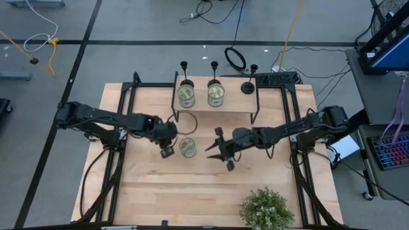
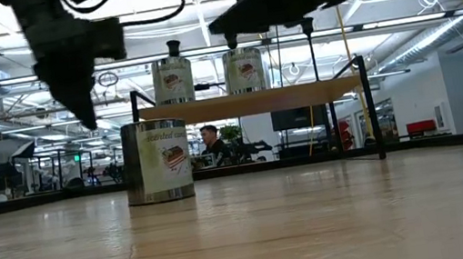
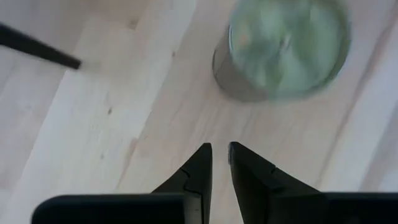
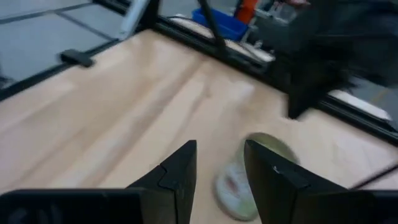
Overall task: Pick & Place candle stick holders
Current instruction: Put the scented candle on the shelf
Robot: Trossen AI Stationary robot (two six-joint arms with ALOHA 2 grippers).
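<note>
Three black candle stick holders stand at the wooden shelf at the table's far side. The right one rests on the shelf by its round base. The stems of the other two rise by two tins; their bases are hidden. A third tin stands on the table. My left gripper hangs slightly open and empty just left of it, fingers pointing down. My right gripper is open and empty to its right, above the table.
A leafy potted plant stands at the near edge, right of centre. The shelf's black legs and the table's black frame rails flank the work area. Bare wood lies in front of the tin.
</note>
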